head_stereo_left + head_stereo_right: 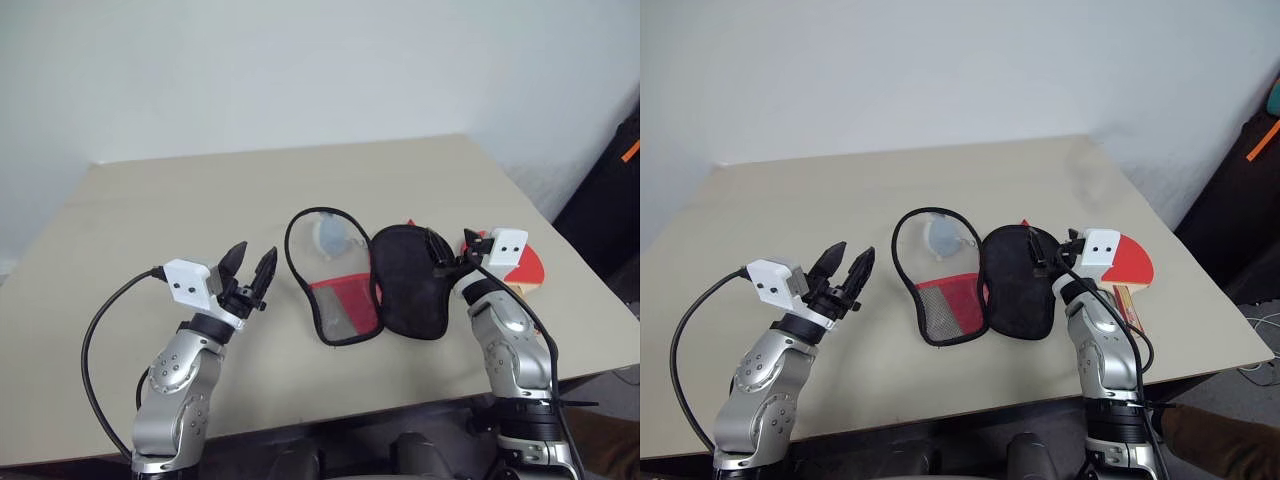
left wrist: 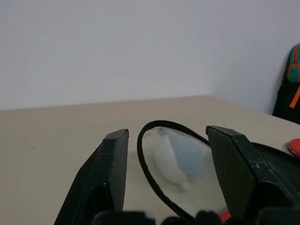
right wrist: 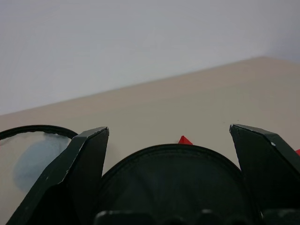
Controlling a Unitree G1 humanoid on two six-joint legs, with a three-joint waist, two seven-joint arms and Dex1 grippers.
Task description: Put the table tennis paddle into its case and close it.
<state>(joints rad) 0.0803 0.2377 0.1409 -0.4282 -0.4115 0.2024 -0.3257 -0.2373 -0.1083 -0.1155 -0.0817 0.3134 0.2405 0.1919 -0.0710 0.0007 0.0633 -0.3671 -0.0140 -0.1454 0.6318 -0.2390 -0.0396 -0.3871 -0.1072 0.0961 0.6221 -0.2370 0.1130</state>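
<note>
Two grippers up, both empty, so the risks we see are all ahead. Lower left of the head view: left gripper (image 1: 250, 268) hangs off the table (image 1: 150, 210), black fingers parted, nothing between them, aimed toward the case. We judge it could snag the loose black edging of the mesh flap and drag the whole cover instead of pinning it.

Centre of the frame: the case (image 1: 365, 280) lies unzipped and spread flat, mesh half left, black lining right, a grey-white fluffy ball (image 1: 328, 236) under the mesh. That ball may block the blade or stop the zip.

Right of centre: right gripper (image 1: 1042, 255) hovers over the black lining, jaws spread wide, released. The table tennis paddle (image 1: 1130, 265) sits just past it, near the table's right edge, partly hidden by the wrist; a clumsy reach could push it off.
</note>
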